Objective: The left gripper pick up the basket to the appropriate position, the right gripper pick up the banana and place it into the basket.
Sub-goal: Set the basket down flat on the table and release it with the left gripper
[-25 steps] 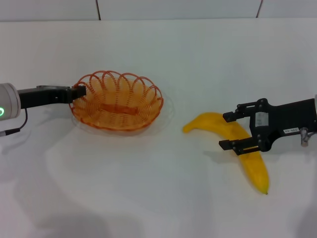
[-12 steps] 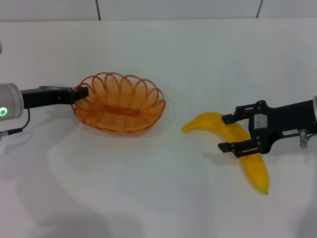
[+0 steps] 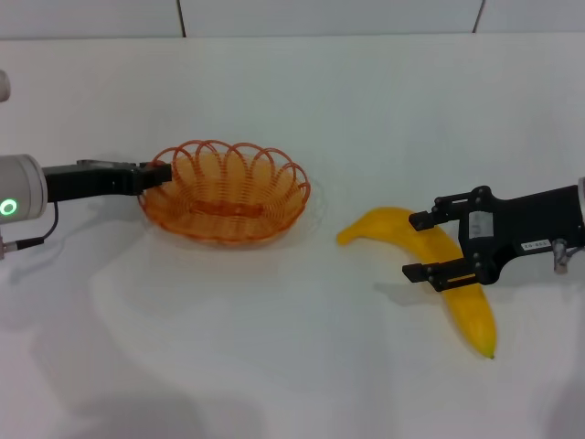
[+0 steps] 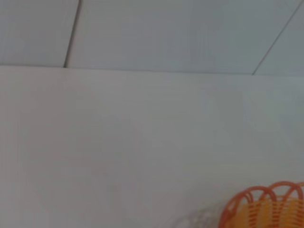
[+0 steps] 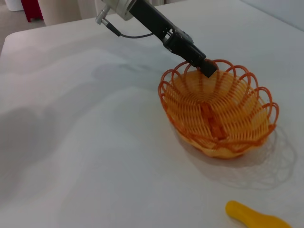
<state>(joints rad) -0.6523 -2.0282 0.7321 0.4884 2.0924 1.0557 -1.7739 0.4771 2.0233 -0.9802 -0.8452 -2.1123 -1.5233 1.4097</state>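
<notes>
In the head view the orange wire basket [image 3: 226, 192] is left of centre on the white table. My left gripper [image 3: 163, 172] is shut on its left rim, which the right wrist view shows as a black claw [image 5: 208, 71] pinching the basket [image 5: 218, 116] edge. A corner of the basket [image 4: 266, 209] shows in the left wrist view. The yellow banana [image 3: 471, 315] lies on the table at the right. My right gripper [image 3: 422, 245] is open and low over it, one finger on each side of its middle. One end of the banana [image 5: 251, 217] shows in the right wrist view.
The white table [image 3: 292, 366] carries nothing else between basket and banana. A tiled wall [image 3: 329, 14] runs along the far edge. The left arm's grey housing [image 3: 18, 197] and cable sit at the left edge.
The left gripper has carried the basket a little to the right, toward the table's middle. The right gripper and banana have stayed put.
</notes>
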